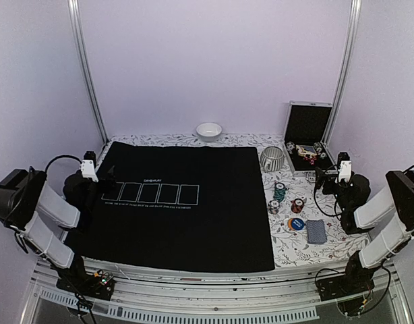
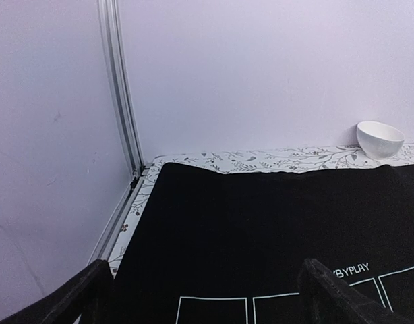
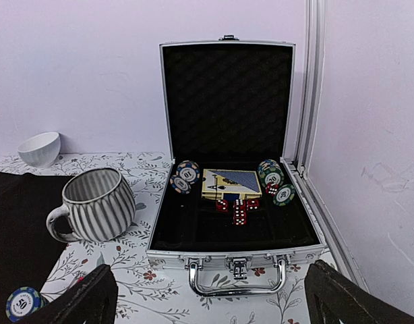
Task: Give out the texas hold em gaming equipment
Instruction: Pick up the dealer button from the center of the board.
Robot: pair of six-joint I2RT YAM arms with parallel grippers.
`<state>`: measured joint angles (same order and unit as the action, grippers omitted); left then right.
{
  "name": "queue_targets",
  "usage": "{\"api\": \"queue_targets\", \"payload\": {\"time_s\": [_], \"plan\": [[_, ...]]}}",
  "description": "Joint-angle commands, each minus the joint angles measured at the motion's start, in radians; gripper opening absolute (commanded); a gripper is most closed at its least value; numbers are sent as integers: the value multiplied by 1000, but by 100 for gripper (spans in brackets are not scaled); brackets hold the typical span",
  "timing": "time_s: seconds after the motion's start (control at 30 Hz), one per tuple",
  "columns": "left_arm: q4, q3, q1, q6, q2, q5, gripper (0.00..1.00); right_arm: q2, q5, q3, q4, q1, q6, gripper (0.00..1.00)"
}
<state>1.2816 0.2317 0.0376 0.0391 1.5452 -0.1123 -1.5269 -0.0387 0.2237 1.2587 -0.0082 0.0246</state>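
several poker chips [image 1: 280, 192] and one card deck [image 1: 315, 231] beside black mat [image 1: 173, 233]

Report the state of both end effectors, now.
Left end effector: open, holding nothing, pointed over the black mat.
Right end effector: open, holding nothing, facing the open case.

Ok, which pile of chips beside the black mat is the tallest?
The green pile, the one nearest the ribbed mug. It stands higher than the white pile and the red pile next to it.
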Motion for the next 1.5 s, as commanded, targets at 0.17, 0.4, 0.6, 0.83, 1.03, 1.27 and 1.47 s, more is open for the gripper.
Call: {"api": "queue_targets", "payload": {"time_s": [0.17, 0.4, 0.6, 0.83, 1.03, 1.27, 1.47], "plan": [[-16, 30, -2, -20, -21, -104, 98, -11, -24, 27, 16, -11, 8, 99], [-660, 344, 83, -151, -313, -336, 98, 323, 113, 153, -413, -15, -72, 99], [-981, 596, 287, -189, -458, -65, 98, 525, -96, 455, -1064, -15, -163, 98], [-1420, 880, 556, -97, -330, 268, 98, 516, -267, 680, -1686, 66, -281, 73], [-1459, 910, 683, -46, -238, 335, 98, 460, 18, 679, -1985, 380, -490, 64], [-1420, 875, 710, -38, -237, 348, 98, 299, 59, 630, -2045, 612, -698, 64], [-1389, 824, 714, -35, -267, 312, 98, 172, 14, 616, -2001, 654, -720, 65]]}}
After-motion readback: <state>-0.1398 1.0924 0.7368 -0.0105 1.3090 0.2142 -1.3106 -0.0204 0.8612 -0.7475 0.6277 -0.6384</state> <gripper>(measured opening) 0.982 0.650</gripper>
